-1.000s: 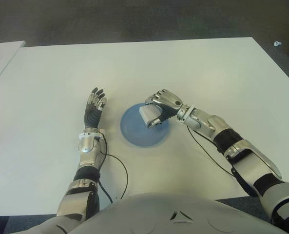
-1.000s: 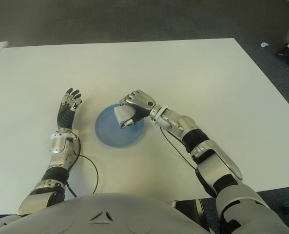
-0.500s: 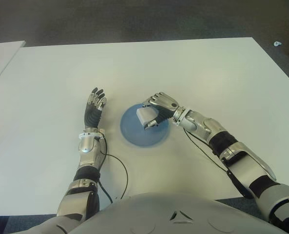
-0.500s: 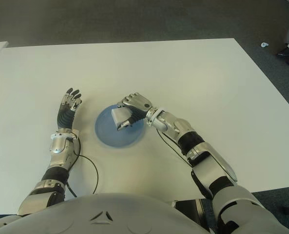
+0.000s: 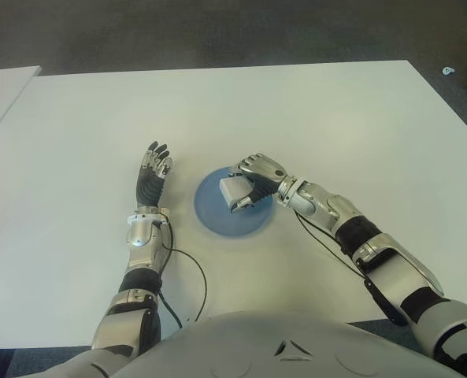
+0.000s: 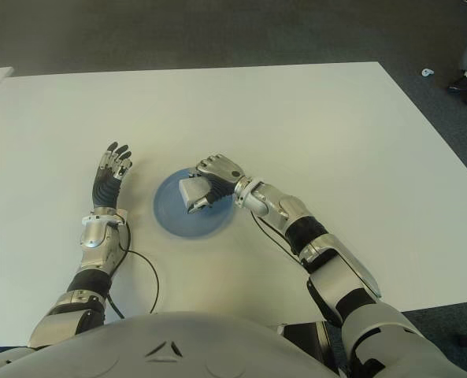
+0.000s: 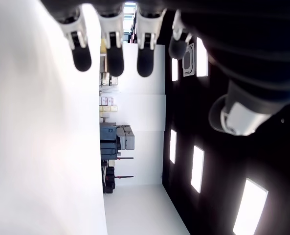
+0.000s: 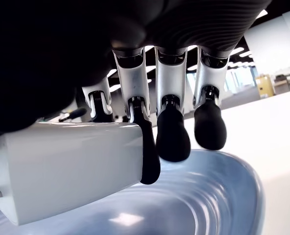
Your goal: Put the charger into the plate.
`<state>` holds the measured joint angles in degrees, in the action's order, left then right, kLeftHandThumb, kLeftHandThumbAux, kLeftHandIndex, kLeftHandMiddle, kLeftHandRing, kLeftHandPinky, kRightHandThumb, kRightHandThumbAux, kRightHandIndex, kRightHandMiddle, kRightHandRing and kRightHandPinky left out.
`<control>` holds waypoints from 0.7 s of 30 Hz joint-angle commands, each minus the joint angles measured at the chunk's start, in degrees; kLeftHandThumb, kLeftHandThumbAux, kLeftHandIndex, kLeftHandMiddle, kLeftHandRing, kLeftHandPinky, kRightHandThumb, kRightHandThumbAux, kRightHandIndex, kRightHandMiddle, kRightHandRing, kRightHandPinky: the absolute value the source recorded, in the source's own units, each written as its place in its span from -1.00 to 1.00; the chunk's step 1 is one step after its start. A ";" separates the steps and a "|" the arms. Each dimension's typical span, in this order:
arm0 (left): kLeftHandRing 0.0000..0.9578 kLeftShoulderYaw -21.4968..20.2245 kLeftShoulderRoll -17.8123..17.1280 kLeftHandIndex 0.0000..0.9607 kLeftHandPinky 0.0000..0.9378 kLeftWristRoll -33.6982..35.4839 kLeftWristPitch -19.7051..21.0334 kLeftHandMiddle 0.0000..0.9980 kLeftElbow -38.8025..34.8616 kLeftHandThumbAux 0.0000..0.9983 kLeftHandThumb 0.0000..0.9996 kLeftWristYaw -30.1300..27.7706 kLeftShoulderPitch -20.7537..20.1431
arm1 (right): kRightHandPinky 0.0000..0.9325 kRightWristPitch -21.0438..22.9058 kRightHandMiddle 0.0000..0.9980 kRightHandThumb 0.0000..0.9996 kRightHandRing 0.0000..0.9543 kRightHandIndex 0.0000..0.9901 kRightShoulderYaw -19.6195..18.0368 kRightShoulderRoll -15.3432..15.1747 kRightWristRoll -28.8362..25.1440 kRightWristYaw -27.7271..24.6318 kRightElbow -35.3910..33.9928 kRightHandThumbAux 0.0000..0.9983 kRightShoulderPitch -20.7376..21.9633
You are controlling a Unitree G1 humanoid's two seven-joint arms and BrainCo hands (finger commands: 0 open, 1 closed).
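Silver-and-black arms, black-tipped fingers [image 8: 173, 137], trailing cables.

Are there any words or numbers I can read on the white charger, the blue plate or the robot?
None can be read.
charger, in the right hand: blank white faces, no print showing.
plate: plain blue.
left hand, left of the plate: no lettering visible.

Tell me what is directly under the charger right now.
The blue plate lies under the white charger, which the right hand grips over the plate's middle. The right wrist view shows plate surface below it; whether they touch cannot be seen. The left hand shows left of the plate.
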<state>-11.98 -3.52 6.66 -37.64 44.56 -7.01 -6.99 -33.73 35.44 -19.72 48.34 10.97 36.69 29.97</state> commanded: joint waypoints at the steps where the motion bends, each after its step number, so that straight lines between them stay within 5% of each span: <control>1: -0.71 0.63 3.55 -0.91 -0.68 0.69 2.86 -0.71 5.78 0.03 -1.00 -0.43 6.19 | -0.86 -0.80 -0.81 -0.10 -0.84 -0.78 1.15 -1.58 1.47 -1.67 -0.22 -0.54 0.77; 7: -0.71 0.69 3.43 -0.92 -0.68 0.58 2.90 -0.71 5.75 0.02 -1.00 -0.47 6.20 | -0.99 -0.77 -0.98 -0.30 -0.98 -0.98 1.36 -2.82 2.12 -2.70 -1.04 -0.82 0.68; 21: -0.72 0.77 3.34 -0.90 -0.70 0.13 2.95 -0.70 5.55 0.05 -1.00 0.22 6.37 | -1.00 -1.73 -1.00 -0.44 -1.00 -1.00 -2.06 -2.87 -5.46 -7.87 -3.06 -0.81 -1.70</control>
<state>-11.98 -3.52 6.62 -37.65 44.55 -7.00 -6.99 -34.88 34.23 -22.55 44.46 4.46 34.38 29.43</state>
